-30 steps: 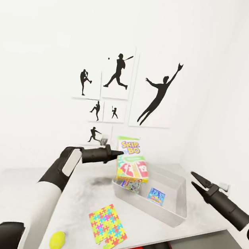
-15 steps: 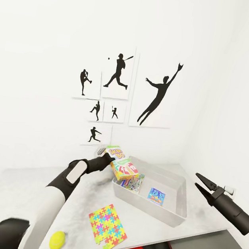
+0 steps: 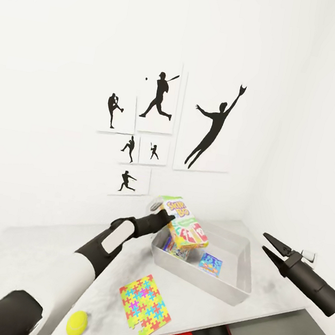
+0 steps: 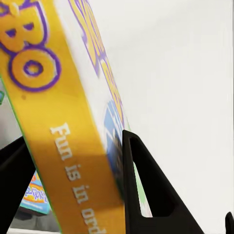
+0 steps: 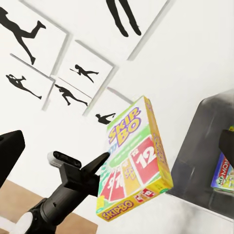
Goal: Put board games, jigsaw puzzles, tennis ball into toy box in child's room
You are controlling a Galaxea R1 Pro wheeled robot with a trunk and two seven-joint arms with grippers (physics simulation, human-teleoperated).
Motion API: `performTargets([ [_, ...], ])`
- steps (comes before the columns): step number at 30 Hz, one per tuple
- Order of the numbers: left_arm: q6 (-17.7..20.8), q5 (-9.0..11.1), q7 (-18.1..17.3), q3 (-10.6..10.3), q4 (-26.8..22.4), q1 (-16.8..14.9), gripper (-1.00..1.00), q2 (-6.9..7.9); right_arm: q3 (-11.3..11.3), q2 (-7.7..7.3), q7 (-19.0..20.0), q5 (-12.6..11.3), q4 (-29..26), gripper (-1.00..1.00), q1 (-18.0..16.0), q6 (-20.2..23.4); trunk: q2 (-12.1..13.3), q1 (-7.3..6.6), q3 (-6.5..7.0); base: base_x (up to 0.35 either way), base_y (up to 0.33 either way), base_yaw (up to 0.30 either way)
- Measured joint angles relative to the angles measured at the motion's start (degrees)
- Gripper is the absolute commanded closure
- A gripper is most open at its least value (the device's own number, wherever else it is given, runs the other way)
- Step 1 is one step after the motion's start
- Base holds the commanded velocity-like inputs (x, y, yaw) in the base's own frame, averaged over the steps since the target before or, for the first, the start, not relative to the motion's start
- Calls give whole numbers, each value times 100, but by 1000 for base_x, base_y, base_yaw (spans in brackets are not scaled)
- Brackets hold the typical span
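Skip-Bo board game point(image 3: 185, 228) sits clamped in your left gripper point(image 3: 167, 218), tilted and held above the near-left corner of the toy box point(image 3: 235, 286). Your left arm reaches forward across the table point(image 3: 29, 254); the wrist view shows both fingers point(image 4: 146, 185) pressed on the box's faces. Two toys already lie inside, with bare floor toward the right wall. Your right gripper point(image 3: 268, 246) hovers right of the box, fingers spread and empty. The jigsaw puzzle point(image 3: 145, 300) and tennis ball point(image 3: 77, 322) lie near the table's front edge.
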Motion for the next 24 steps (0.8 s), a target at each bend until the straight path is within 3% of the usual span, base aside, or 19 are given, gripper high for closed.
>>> performTargets([
  [1,-82,71,17,-234,-64,1,100,0,0,0,2,1,-1,-100,0,2,0,0,0,0,0,0],
  [4,-352,97,120,-484,-119,0,100,0,0,0,3,0,-6,-100,0,2,0,0,0,0,0,0],
  [7,-804,105,484,-728,-134,0,100,0,0,0,3,-8,-19,-100,0,8,1,0,0,0,0,0],
  [9,-1179,264,833,-1047,-166,0,100,0,0,0,3,-8,-25,-100,0,8,0,0,0,0,0,0],
  [12,-1457,786,1201,-1415,-346,0,100,0,0,0,4,-8,-27,-100,0,9,0,0,0,0,0,0],
  [13,-1572,1096,1355,-1616,-436,0,100,0,0,0,4,-8,-32,-100,0,9,0,0,0,0,0,0],
  [14,-1784,1528,1568,-1906,-565,0,100,0,0,3,4,-8,-39,-100,0,9,0,0,0,0,0,0],
  [17,-2192,2195,2024,-2350,-894,-2,100,0,0,7,4,-8,-54,-100,0,9,0,0,0,0,0,0],
  [20,-2324,2482,2364,-2492,-1203,-5,100,0,2,12,4,-8,-63,-100,0,9,0,0,0,0,0,0],
  [24,-2431,2628,2617,-2548,-1364,-3,100,0,7,18,4,-8,-70,-100,0,9,0,0,0,0,0,0],
])
